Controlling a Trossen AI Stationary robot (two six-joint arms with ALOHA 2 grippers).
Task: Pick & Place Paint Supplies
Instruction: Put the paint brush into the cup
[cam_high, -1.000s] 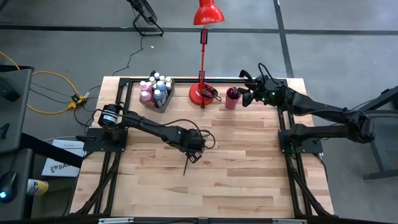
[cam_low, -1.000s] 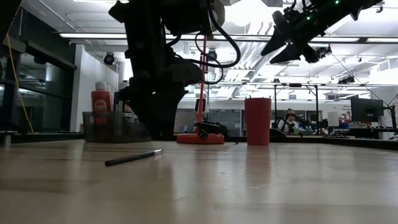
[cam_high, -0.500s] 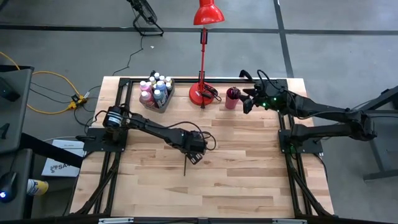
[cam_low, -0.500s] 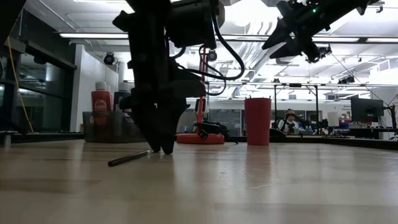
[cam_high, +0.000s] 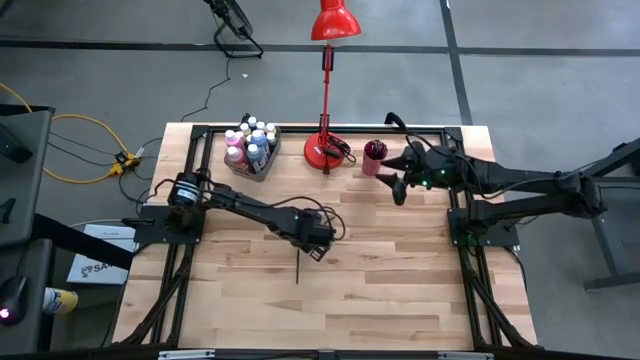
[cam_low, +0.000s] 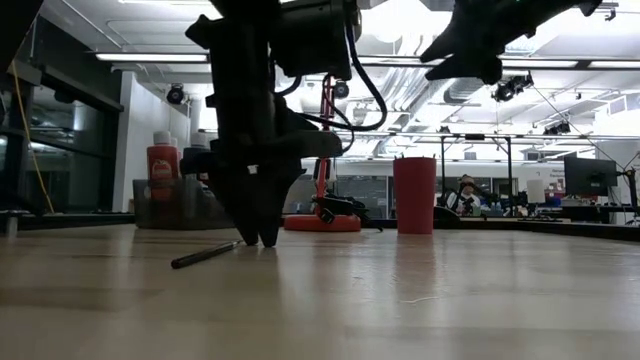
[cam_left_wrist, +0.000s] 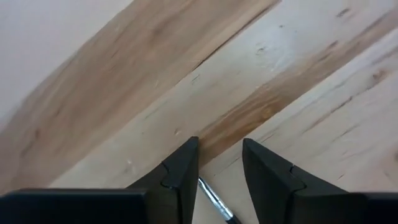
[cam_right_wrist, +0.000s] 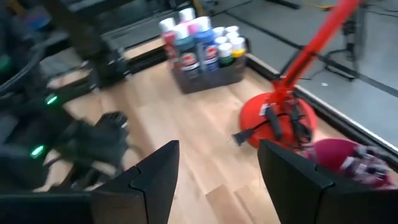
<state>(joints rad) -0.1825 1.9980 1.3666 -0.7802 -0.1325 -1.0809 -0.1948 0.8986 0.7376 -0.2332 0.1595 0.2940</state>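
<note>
A thin dark paintbrush (cam_high: 299, 268) lies flat on the wooden table, seen in the low view as paintbrush (cam_low: 205, 255). My left gripper (cam_high: 308, 252) points down at the brush's far end, its tips at table height (cam_low: 262, 238). It is open in the left wrist view (cam_left_wrist: 220, 144), with the brush's end (cam_left_wrist: 214, 204) in the gap between the fingers. My right gripper (cam_high: 400, 180) hangs open in the air beside the dark red cup (cam_high: 373, 157), which holds brushes (cam_right_wrist: 357, 163). Paint bottles (cam_right_wrist: 202, 43) stand in the grey bin (cam_high: 250, 148).
A red desk lamp stands with its base (cam_high: 323, 152) between bin and cup, its cord plug lying on the base (cam_right_wrist: 277, 121). A black frame rail (cam_high: 330, 128) runs along the table's far edge. Bare wood (cam_high: 400, 290) spreads over the near half.
My left gripper has come down to the table, with its open fingers over the far end of the paintbrush. My right gripper has drawn back from above the red cup toward the table's near edge, staying high.
</note>
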